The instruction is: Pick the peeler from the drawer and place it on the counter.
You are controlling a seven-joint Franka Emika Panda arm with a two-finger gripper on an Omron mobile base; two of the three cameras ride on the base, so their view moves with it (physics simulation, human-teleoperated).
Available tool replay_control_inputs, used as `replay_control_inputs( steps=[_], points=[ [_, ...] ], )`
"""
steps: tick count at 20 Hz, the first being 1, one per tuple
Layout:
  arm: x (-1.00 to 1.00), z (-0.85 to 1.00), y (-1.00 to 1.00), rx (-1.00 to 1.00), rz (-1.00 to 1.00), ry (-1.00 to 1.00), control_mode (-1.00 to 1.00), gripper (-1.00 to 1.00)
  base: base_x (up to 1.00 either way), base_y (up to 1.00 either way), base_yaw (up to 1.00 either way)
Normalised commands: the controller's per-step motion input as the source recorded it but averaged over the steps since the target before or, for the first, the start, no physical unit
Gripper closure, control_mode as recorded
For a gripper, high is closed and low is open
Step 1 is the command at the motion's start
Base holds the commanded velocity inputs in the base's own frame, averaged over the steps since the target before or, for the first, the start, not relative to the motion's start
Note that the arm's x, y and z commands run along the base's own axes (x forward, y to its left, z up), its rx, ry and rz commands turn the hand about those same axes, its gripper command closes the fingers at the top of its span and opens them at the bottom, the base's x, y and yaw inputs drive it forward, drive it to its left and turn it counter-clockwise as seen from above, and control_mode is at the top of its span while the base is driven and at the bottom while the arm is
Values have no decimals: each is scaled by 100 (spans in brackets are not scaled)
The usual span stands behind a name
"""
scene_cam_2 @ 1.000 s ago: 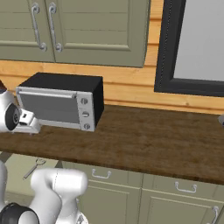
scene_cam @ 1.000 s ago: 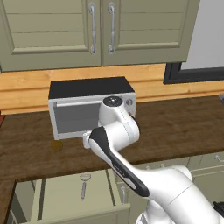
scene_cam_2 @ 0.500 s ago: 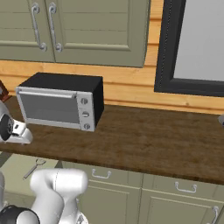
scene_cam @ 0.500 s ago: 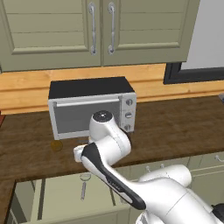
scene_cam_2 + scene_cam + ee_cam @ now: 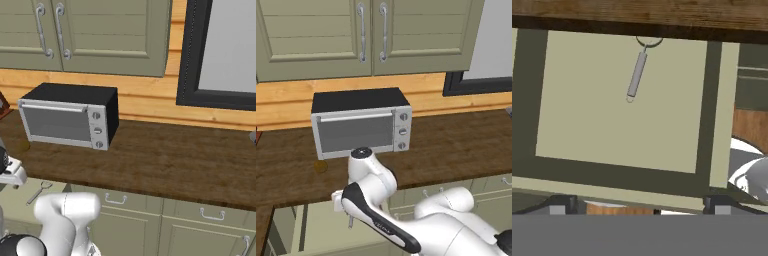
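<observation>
Peeler flat on floor of open drawer, near far edge, head tucked under counter lip.
Left to right in right base view: gripper hovering over drawer with jaws spread wide, grasping nothing; peeler just right of it; toaster oven on counter beyond.

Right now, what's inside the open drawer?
The drawer holds one peeler lying flat on its pale floor near the counter edge. The counter's overhang covers the tip of its head and the drawer's back, so anything there is hidden.
</observation>
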Motion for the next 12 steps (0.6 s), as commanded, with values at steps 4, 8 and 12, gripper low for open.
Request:
replay_control_inputs(
  steps=[4, 8, 12],
  points=[
    [-4, -71, 6, 0, 0, 12, -100, -100, 0, 0, 0],
    [-24, -80, 10, 0, 0, 10, -100, -100, 0, 0, 0],
    [-24, -48, 12, 0, 0, 0, -100, -100, 0, 0, 0]
  ],
)
